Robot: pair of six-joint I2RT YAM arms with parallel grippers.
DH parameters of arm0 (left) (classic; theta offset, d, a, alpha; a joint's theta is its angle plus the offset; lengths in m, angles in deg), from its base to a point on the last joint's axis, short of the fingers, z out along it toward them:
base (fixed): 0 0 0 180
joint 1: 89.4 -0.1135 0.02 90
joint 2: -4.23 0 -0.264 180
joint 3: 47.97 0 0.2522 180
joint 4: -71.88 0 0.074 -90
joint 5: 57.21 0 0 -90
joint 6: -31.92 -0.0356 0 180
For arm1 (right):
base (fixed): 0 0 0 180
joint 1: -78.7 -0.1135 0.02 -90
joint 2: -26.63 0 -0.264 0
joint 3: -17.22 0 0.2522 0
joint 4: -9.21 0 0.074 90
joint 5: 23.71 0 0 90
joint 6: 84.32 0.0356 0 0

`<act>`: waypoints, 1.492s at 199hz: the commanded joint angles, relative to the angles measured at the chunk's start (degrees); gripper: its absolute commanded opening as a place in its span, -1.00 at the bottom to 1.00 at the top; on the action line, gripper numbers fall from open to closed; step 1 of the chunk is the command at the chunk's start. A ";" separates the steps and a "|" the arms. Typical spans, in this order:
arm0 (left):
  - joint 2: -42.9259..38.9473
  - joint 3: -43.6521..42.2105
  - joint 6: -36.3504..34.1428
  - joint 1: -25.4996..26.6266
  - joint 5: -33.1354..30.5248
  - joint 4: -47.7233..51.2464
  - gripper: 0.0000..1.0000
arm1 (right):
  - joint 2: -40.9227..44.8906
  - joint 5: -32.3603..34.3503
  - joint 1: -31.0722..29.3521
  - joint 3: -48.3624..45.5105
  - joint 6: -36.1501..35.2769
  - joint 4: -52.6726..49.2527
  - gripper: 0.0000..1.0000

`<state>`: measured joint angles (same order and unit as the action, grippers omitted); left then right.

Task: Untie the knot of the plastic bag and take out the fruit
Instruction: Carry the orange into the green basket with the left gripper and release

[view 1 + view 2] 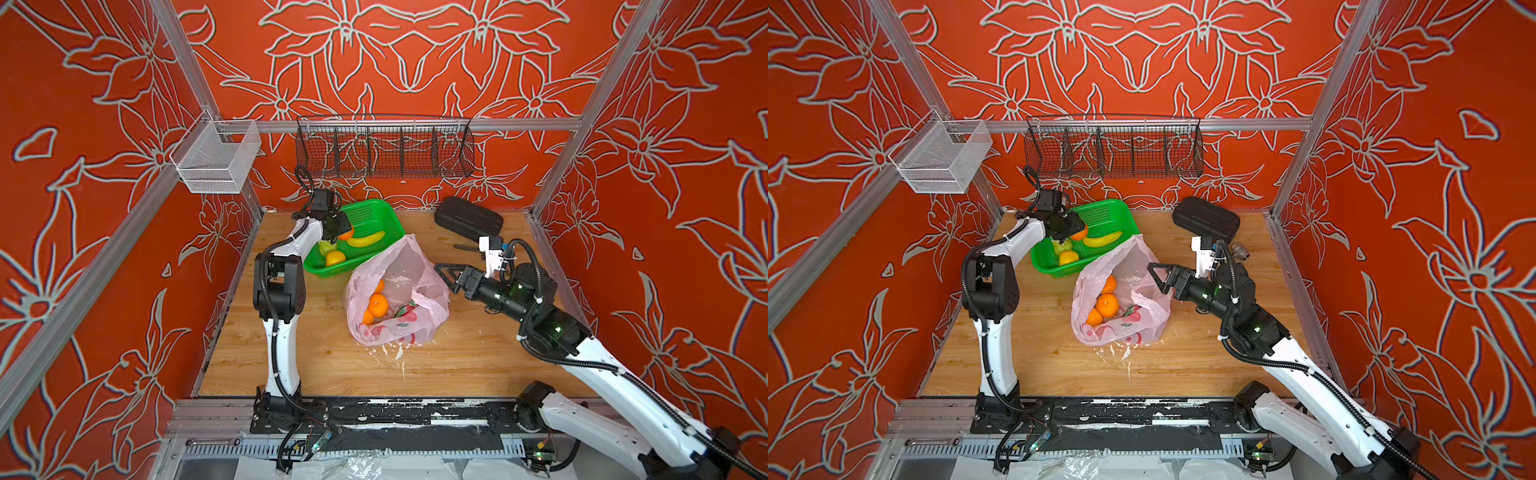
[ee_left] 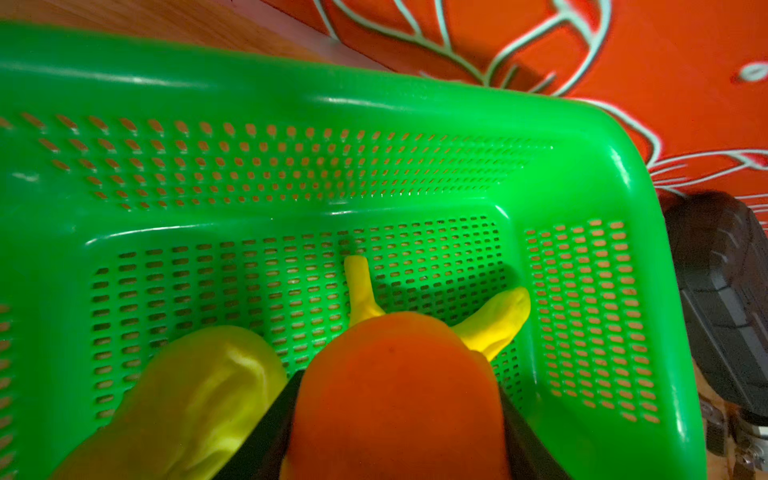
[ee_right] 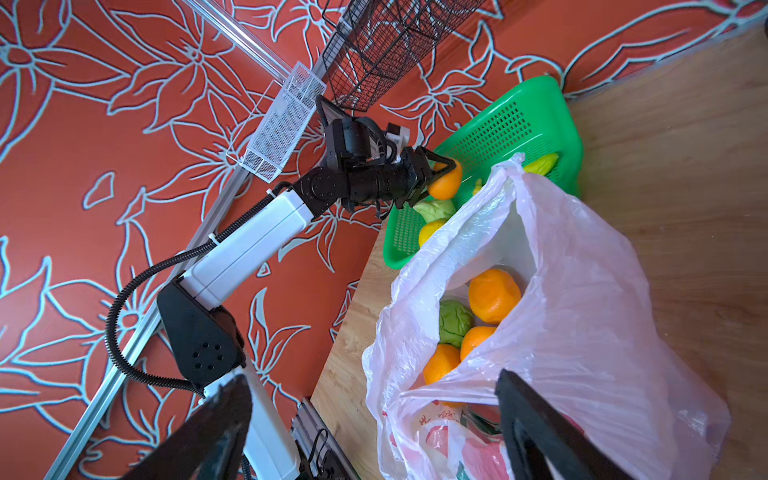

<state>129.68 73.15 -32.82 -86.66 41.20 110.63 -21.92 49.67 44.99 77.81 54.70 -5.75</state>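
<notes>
L gripper was clamped on an orange, both fingers tight on its sides. We saw it held over the green basket, which sat at ~11 o'clock from the plastic bag. Below it in the basket lay a banana, a green fruit and a yellow fruit.

R gripper sat at ~3 o'clock of the bag, jaws spread wide and gripping nothing. In the R wrist view the bag's rim ran between its fingers; we couldn't tell if one touched the film.

The bag sat mid-table on the wood top with its mouth gaping open. Inside were oranges and a knobbly green one.

A black case lay at ~1 o'clock from the bag, near the back wall.
</notes>
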 commanded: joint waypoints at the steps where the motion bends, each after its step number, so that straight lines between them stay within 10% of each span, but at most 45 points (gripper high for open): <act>1: 2.67 3.27 1.46 -0.55 1.63 -1.40 -0.17 | 1.05 1.59 0.26 0.62 -0.73 -0.97 0.87; 65: 9.17 7.39 2.47 -0.90 3.12 0.34 -0.10 | 1.83 1.94 0.26 1.13 -1.07 -2.25 0.87; 160: 5.31 5.26 1.70 -1.16 2.84 1.29 0.66 | 1.29 2.21 0.32 2.17 -1.22 -2.76 0.87; 297: -42.02 -31.39 10.74 0.60 9.63 -9.23 0.61 | -9.49 -3.24 -3.83 11.73 -2.07 1.37 0.80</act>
<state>95.63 47.05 -24.54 -87.40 47.95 101.56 -29.11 47.96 43.39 86.62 53.41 -7.36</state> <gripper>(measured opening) 0.808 0.903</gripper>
